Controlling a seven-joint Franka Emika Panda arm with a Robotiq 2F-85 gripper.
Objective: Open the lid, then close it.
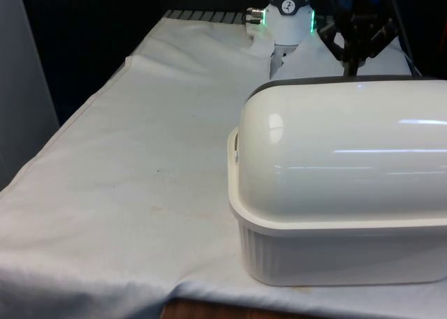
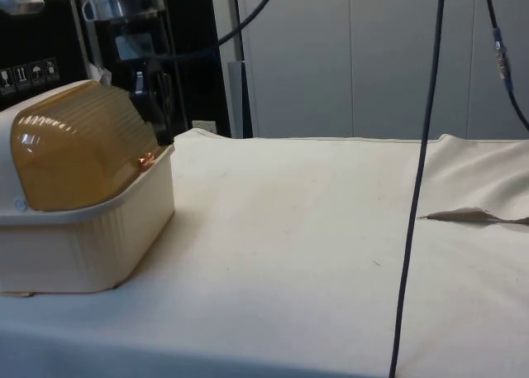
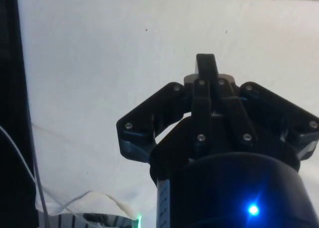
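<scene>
A cream bread box (image 1: 335,253) stands on the front view's right side of the table. From the side, its amber ribbed roll-top lid (image 2: 78,146) is down over the opening, with the small copper handle (image 2: 146,160) resting at the base's front rim (image 2: 124,198). My black gripper (image 1: 351,69) hangs just behind the box's top, on the robot's side, pointing down. Its fingers come together into one tip (image 3: 206,63) with nothing between them, over bare white cloth.
White cloth (image 1: 140,179) covers the table, with open room on the front view's left of the box. In the side view a black cable (image 2: 420,188) hangs down over the table, and a fold in the cloth (image 2: 471,217) lies beyond it.
</scene>
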